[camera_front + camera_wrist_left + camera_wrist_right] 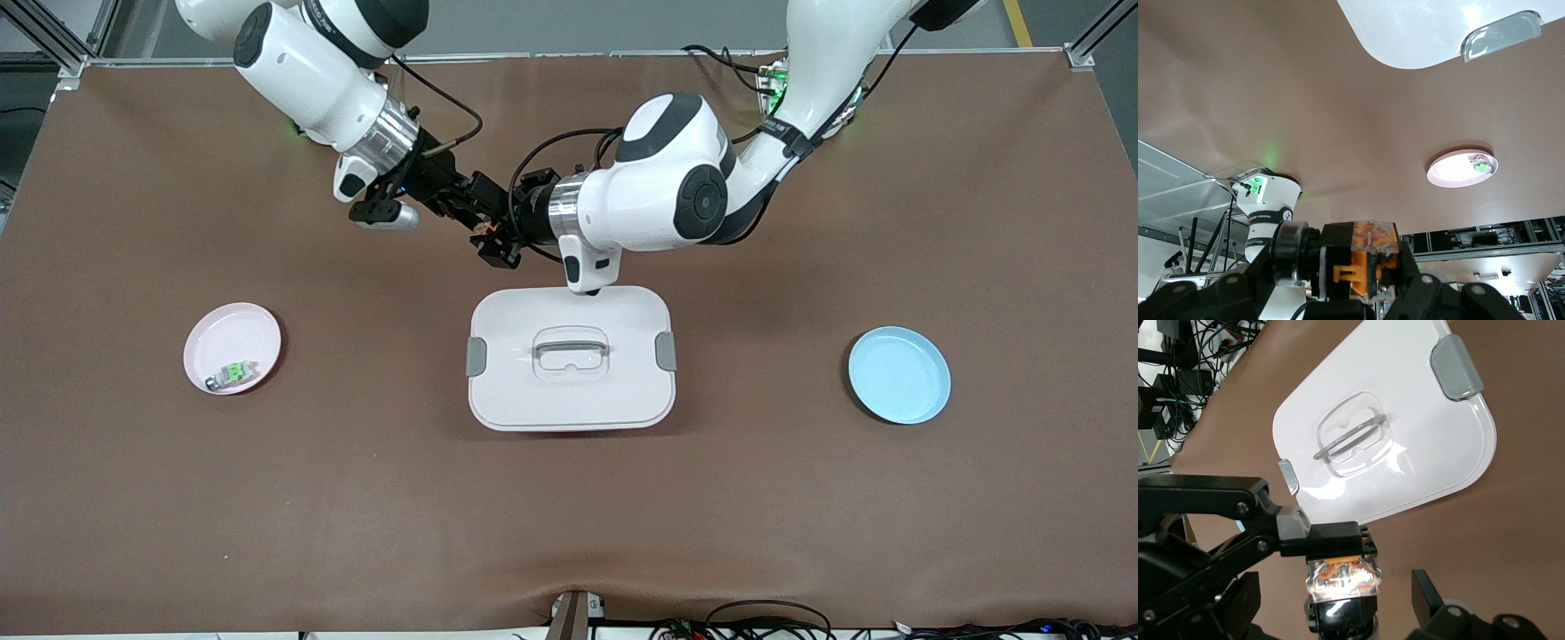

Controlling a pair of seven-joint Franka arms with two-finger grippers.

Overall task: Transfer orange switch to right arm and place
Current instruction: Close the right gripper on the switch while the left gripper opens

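Handover, mid-air. Left gripper [498, 238] pinches the orange switch [1368, 263]; your right gripper [476, 209] is spread around it. Clamp squarely before the left lets go.

The worktop [267, 498] is brown; the lidded box [622, 391] white with grey clips; plates pink [222, 329] and light blue [898, 375]; the switch [1368, 260] orange-black.
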